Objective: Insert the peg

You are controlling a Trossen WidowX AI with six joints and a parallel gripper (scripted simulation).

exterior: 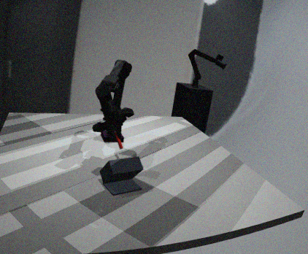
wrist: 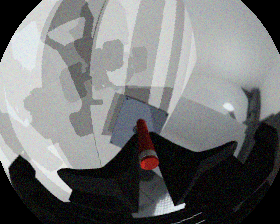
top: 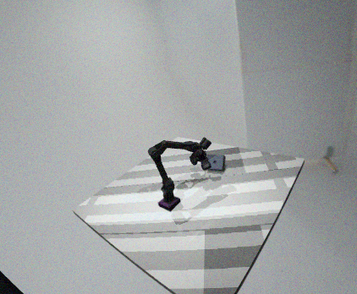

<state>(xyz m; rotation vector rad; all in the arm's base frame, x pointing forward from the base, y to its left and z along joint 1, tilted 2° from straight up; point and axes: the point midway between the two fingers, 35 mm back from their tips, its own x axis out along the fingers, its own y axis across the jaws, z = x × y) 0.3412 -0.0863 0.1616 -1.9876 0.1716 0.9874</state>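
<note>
The red peg (exterior: 119, 141) (wrist: 145, 142) has a round end and a grey band in the wrist view. My gripper (top: 205, 166) (wrist: 143, 136) is shut on it. In the exterior view the peg slants down out of the fingers, with a visible gap between its lower end and the panel. The blue-grey sloped panel (top: 220, 164) (exterior: 125, 168) (wrist: 128, 112) lies beyond the peg. Its hole (top: 215, 161) (wrist: 135, 129) is a small dark spot; in the wrist view it lies just left of the peg's far end, partly hidden. The hole's shape is too small to tell.
The panel block has a flat base plate (exterior: 122, 187) on the striped table (top: 236, 253) (exterior: 189, 222). The arm's purple base (top: 169, 204) stands on the same table. A second arm (exterior: 194, 67) on a black pedestal (exterior: 191, 106) stands behind the table.
</note>
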